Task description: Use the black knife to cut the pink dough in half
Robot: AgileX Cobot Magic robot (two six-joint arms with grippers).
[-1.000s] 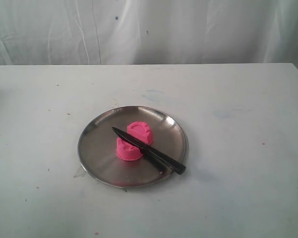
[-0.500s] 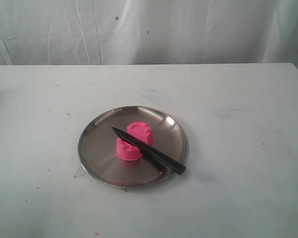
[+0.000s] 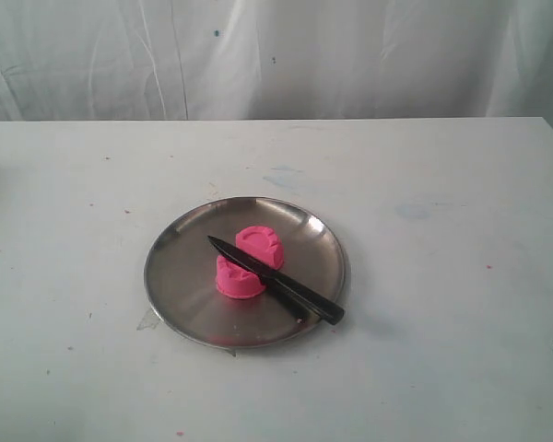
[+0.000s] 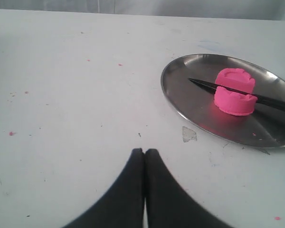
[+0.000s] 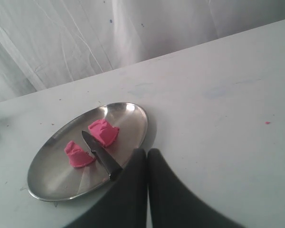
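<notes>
No visible change since second ago: black knife [image 3: 300, 293], pink dough [image 3: 232, 281] unmoved.

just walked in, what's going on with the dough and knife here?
Nothing is being handled right now. The pink dough sits in two pieces on the metal plate, and the black knife lies between them with its handle end at the plate's rim. The left gripper and right gripper are both shut and empty, over the table off the plate. The cut looks done.
</notes>
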